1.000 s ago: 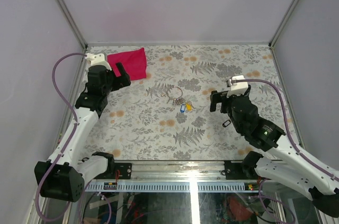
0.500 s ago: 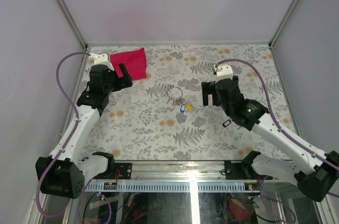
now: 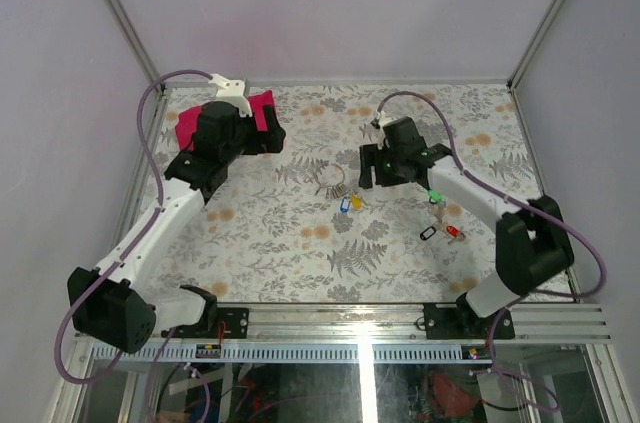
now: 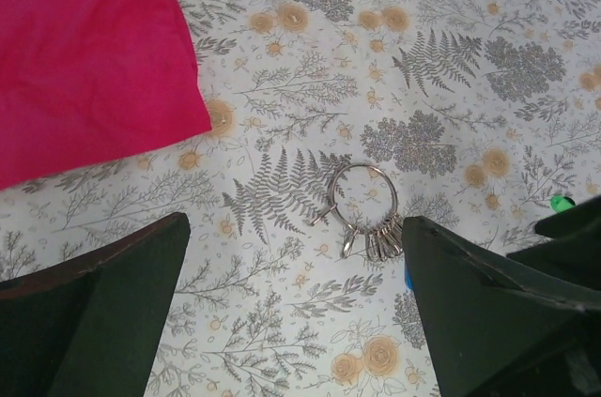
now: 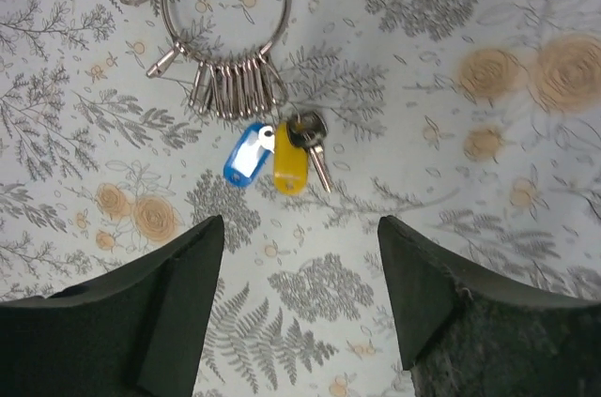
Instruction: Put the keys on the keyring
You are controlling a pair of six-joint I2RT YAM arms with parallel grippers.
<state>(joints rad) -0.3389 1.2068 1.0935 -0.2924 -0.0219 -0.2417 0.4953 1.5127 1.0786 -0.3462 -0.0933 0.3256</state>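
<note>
Overhead, the thin, shiny wire keyring (image 3: 330, 181) lies mid-frame on my fern-printed tabletop (image 3: 280, 243); green, black and red tags (image 3: 452, 232) sit lower right. The right wrist view best resolves the glossy blue and yellow keys (image 5: 246, 157) just below the ring. My left claw (image 4: 293, 228) and right claw (image 5: 300, 228) gape empty.

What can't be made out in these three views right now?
- Right wrist view: the keyring has its top cut off by the upper edge.
- Left wrist view: the blue tag is almost hidden behind a finger of the left gripper.
- Top view: the green tag, red tag and black tag are too small to show any keys on them in detail.
- Top view: the left arm covers part of the pink cloth.
</note>
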